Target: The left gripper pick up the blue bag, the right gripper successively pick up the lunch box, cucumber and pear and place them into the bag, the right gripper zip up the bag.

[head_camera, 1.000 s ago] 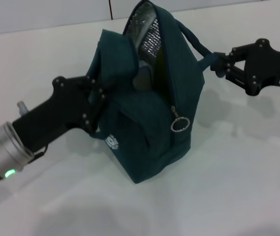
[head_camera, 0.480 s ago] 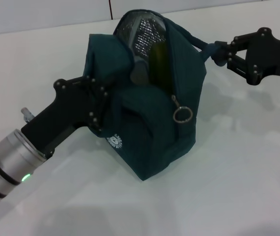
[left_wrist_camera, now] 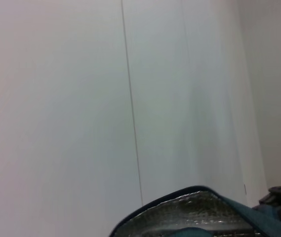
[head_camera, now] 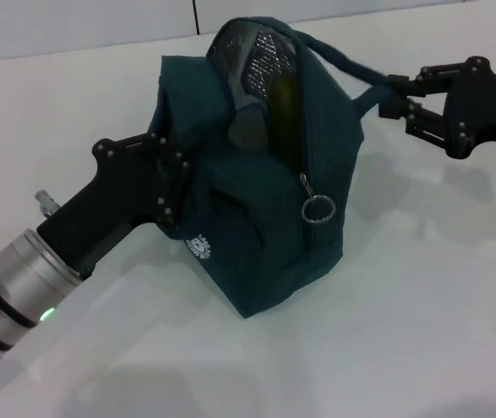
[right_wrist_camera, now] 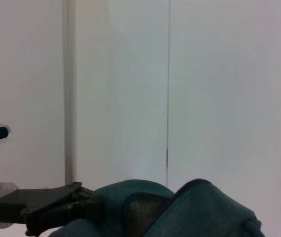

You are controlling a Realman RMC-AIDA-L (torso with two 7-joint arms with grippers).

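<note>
a: where does it stand?

b: the blue bag (head_camera: 265, 218) sits on the white table (head_camera: 422, 331), mouth open, foil lining (head_camera: 261, 57) showing. the left gripper (head_camera: 173, 183) is clamped on its side fabric; the right gripper (head_camera: 397, 97) is closed on the strap (head_camera: 348, 70).

a: the zip?

b: unclosed. the ring pull (head_camera: 317, 209) hangs free, well apart from the right gripper.

a: risk?

b: i'd say pulling the strap tilts the bag, cloth slips from the left, and the slack zipper bunches.
</note>
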